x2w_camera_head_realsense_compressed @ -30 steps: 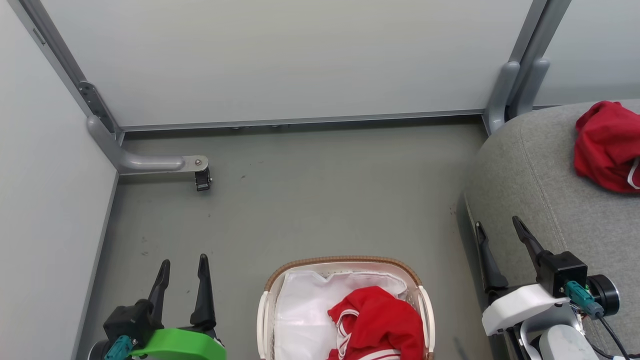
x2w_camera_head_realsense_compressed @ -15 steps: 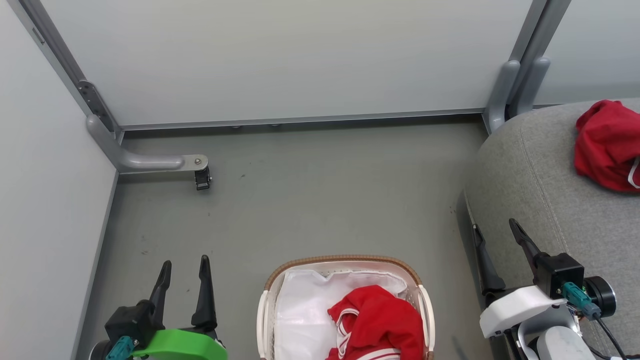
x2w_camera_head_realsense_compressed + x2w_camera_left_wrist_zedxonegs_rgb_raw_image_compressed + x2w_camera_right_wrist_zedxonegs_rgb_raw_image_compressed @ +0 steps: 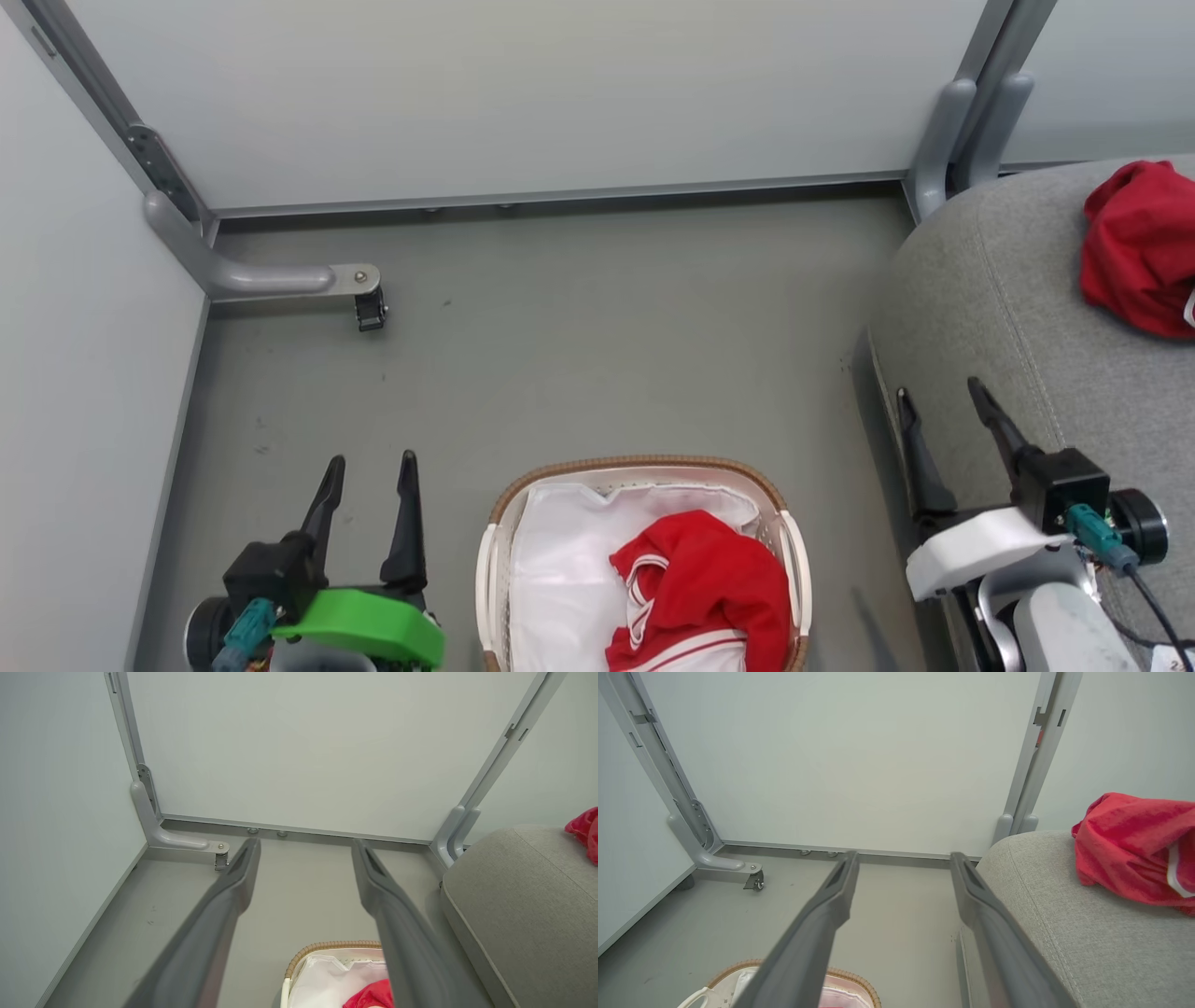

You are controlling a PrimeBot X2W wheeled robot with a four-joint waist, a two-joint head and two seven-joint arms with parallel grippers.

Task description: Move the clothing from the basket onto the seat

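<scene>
My view tips down, both arms move too. My left gripper (image 3: 372,457) and right gripper (image 3: 938,386) stay spread, empty. A red white-trimmed garment (image 3: 709,579) waits in the brown-rimmed white plastic basket (image 3: 635,462) between them: next grab, I reckon.

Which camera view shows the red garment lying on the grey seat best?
The right wrist view: there the red garment is close and large on the seat, white trim visible. The head view shows it smaller, cut by the picture's right edge. In the left wrist view a small red corner shows at the edge.

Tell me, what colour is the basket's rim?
Woven brown basket rim, best in head view.
</scene>
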